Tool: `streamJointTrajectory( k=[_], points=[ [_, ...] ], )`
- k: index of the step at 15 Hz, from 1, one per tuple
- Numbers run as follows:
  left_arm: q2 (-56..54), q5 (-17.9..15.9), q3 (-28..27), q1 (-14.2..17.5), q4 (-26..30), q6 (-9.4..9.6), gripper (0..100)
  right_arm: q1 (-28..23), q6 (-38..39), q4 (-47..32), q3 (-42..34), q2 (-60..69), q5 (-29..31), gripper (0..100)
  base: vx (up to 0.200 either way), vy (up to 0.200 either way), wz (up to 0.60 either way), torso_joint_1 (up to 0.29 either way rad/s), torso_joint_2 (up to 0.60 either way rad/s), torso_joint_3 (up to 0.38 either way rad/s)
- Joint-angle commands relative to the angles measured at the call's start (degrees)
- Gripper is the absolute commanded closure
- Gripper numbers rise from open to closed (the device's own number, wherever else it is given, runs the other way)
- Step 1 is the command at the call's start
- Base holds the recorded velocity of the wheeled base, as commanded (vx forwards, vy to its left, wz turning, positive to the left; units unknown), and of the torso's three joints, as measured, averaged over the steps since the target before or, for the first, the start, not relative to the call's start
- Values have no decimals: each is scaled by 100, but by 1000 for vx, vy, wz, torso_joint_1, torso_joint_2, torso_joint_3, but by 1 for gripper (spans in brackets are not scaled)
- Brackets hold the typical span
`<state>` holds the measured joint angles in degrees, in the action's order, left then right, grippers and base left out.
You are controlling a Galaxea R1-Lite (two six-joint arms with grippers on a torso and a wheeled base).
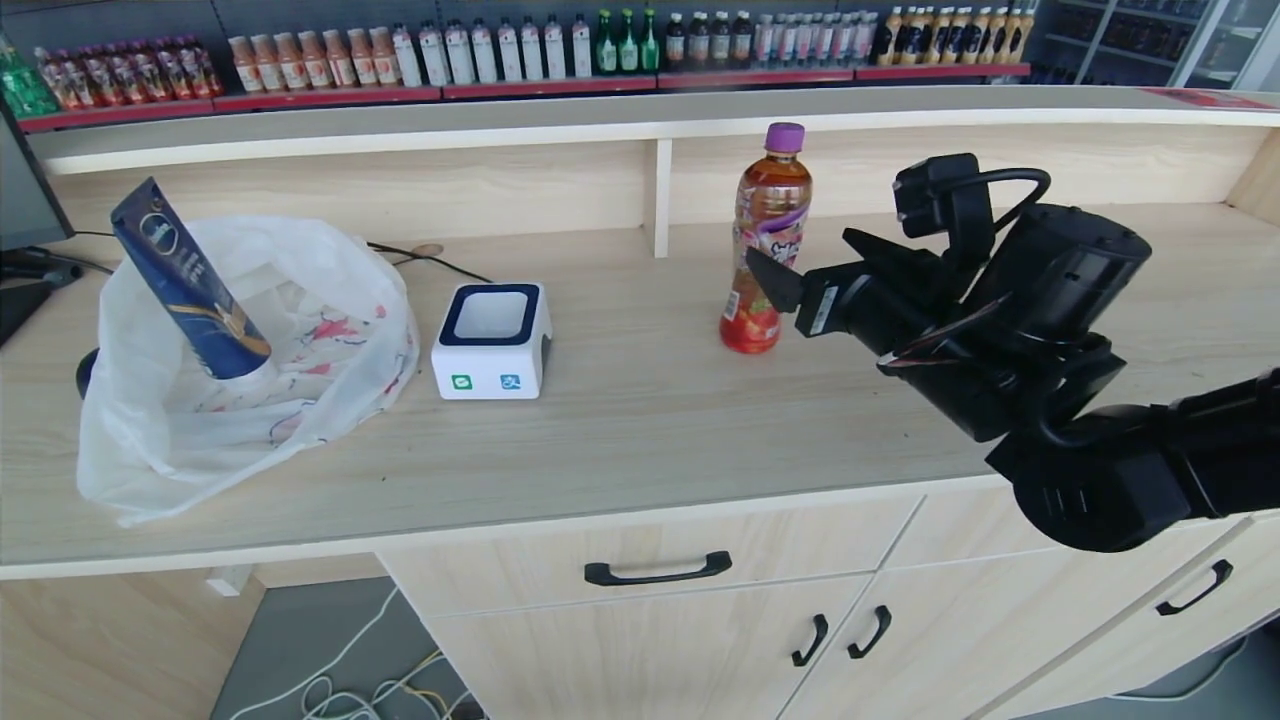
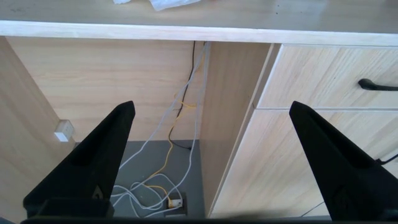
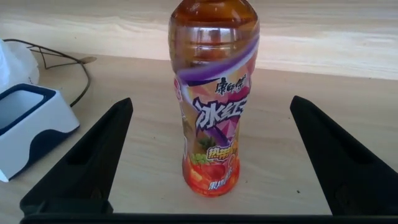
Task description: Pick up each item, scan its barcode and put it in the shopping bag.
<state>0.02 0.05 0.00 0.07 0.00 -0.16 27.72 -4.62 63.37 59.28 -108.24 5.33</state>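
Bearing bag (image 1: 335, 330), scanner (image 1: 492, 342) and bottle (image 1: 768, 225), the pale wood counter (image 1: 640, 440) fronts stocked shelves (image 1: 550, 88).

Bright, even indoor light falls from above on the counter (image 1: 640, 430). The bottle (image 3: 211, 93), just ahead of the right gripper (image 1: 805, 262), shows pale glare streaks on its shoulder, and its tea glows amber. Faint, soft shadows sit at its base and beside the scanner (image 1: 492, 345), off to that gripper's left. The black fingers (image 3: 87, 162) read as flat silhouettes. Below the left gripper (image 2: 211, 102), the floor (image 2: 155, 174) lies dimmer. The ledge (image 1: 500, 115) behind bows slightly.
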Motion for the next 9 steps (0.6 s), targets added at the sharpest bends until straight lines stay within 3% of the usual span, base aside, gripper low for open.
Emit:
streamJointTrajectory(
  k=[1,9],
  points=[
    [-2,4,0,1,0,-2,0,5,-4,0,286,-329,-5,0,0,0,0,0,0,0],
    [-2,4,0,1,0,-2,0,-250,-13,-44,918,-848,-32,0,0,0,0,0,0,0]
  ],
)
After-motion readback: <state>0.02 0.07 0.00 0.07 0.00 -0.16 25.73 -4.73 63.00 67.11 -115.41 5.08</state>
